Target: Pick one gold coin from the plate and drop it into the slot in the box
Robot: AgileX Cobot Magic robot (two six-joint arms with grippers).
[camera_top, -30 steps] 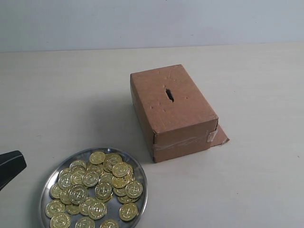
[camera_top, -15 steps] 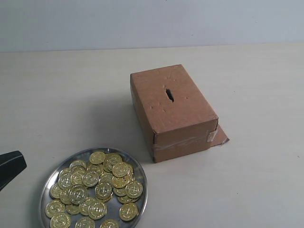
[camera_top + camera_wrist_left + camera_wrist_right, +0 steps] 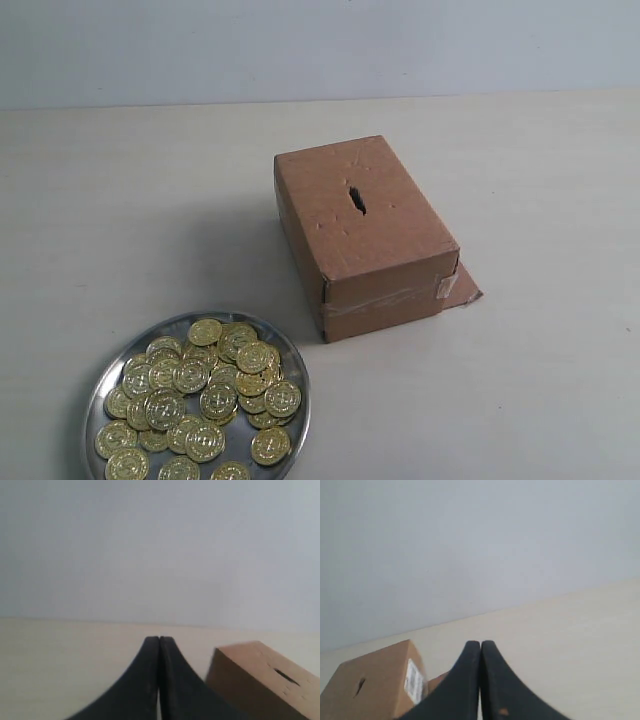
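Observation:
A round silver plate [image 3: 288, 345] at the front left holds several gold coins [image 3: 205, 385]. The brown cardboard box [image 3: 390, 255] stands in the middle, its dark slot [image 3: 356, 200] on the top face and a flap [image 3: 466, 290] at its base. No gripper shows in the exterior view. In the left wrist view my left gripper [image 3: 159, 639] is shut with nothing in it, the box [image 3: 250, 680] and slot [image 3: 286, 676] beside it. In the right wrist view my right gripper [image 3: 480, 643] is shut and empty, the box [image 3: 375, 680] and slot [image 3: 359, 686] off to one side.
The pale table [image 3: 120, 200] ends at a grey wall [image 3: 300, 45] behind the box. A white label [image 3: 413, 681] shows on one end of the box in the right wrist view.
The dark left gripper tip at the exterior view's left edge has drawn back out of the frame. Plate, coins and box have not moved.

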